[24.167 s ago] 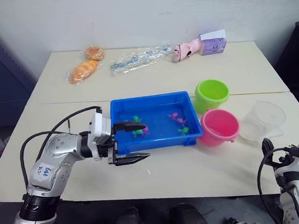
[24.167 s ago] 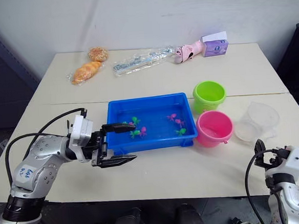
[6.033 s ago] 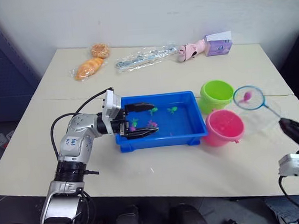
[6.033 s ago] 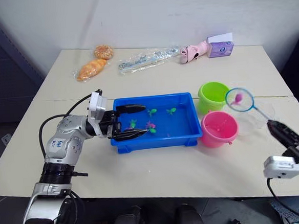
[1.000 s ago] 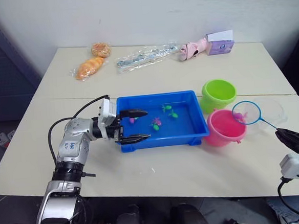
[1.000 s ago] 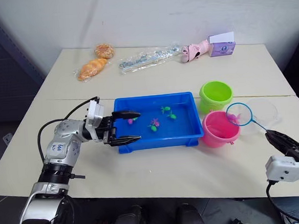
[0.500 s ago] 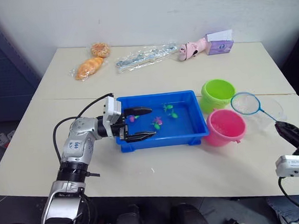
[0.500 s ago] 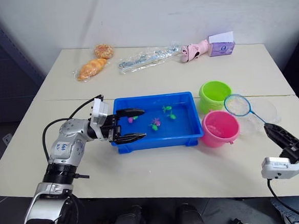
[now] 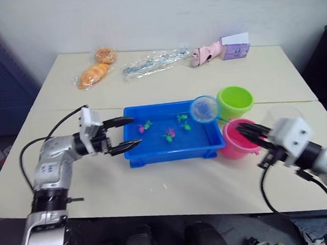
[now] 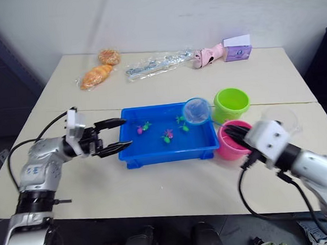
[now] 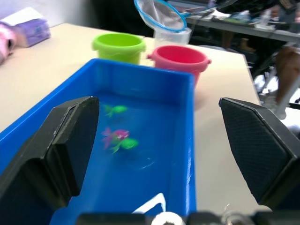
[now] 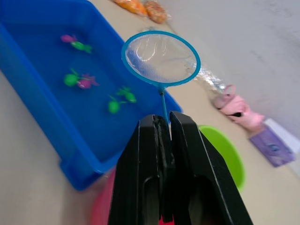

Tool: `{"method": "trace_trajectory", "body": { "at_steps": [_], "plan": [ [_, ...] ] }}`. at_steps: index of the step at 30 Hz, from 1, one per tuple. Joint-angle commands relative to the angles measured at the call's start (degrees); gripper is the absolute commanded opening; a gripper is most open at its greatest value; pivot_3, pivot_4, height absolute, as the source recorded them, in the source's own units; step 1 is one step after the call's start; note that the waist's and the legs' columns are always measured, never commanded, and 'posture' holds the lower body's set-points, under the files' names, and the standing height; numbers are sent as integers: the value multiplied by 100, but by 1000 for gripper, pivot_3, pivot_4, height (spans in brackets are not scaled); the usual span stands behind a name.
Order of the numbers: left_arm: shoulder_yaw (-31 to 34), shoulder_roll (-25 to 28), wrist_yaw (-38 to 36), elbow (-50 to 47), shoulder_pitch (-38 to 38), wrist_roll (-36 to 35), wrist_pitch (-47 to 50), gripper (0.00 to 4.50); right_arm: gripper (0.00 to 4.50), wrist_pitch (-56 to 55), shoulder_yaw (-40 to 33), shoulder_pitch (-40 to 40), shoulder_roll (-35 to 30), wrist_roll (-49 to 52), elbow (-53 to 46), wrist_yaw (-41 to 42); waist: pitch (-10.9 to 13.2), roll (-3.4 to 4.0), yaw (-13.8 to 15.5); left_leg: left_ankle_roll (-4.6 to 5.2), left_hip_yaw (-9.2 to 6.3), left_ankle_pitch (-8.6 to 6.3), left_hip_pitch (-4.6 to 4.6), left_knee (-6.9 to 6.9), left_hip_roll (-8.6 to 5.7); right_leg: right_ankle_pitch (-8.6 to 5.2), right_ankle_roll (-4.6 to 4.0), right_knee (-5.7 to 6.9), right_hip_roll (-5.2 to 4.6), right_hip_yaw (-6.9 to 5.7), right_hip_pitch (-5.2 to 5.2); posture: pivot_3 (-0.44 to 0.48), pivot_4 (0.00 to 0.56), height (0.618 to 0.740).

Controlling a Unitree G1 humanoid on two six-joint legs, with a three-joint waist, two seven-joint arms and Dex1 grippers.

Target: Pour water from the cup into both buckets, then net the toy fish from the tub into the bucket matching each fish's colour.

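The blue tub lies mid-table with several small green and pink toy fish in its water. My right gripper reaches over the pink bucket and is shut on the net's thin handle. The net, its blue hoop empty, hangs above the tub's right end. Behind the pink bucket stands the lime green bucket. The clear cup is partly hidden behind my right wrist. My left gripper is wide open at the tub's left end, holding nothing.
At the table's far edge lie two bagged bread rolls, a clear plastic packet, a pink toy and a purple box. Bare tabletop lies in front of the tub.
My right arm has swung left, carrying the net from beside the pink bucket to above the tub's right end. The pink fish it held earlier is gone. My left gripper pulled back left.
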Motion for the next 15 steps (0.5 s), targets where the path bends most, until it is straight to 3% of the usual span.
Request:
{"method": "trace_trajectory", "body": {
  "at_steps": [1, 6, 15],
  "plan": [
    [314, 190, 135, -229, 270, -74, -101, 4415, 0, 911, 798, -805, 197, -105, -56, -39, 1, -1, 11, 0, 0, 0, 0, 0, 0, 0, 0, 2, 0, 0, -1, 0, 150, 740],
    [494, 303, 318, -470, 617, -85, -145, 4415, 0, 970, 1878, -1834, 328, -1488, 917, -55, 0, -2, 74, 12, -8, -8, -34, 10, -9, 1, -1, -4, -12, -12, -22, 0, 150, 740],
    [507, 337, 472, -711, 794, -129, -77, 4415, 0, 729, 2374, -2459, 476, -2551, 1720, 330, 0, -2, 40, 12, -5, -8, -39, 3, -14, 1, -1, 5, -17, -15, -33, 0, 150, 740]
  ]
}}
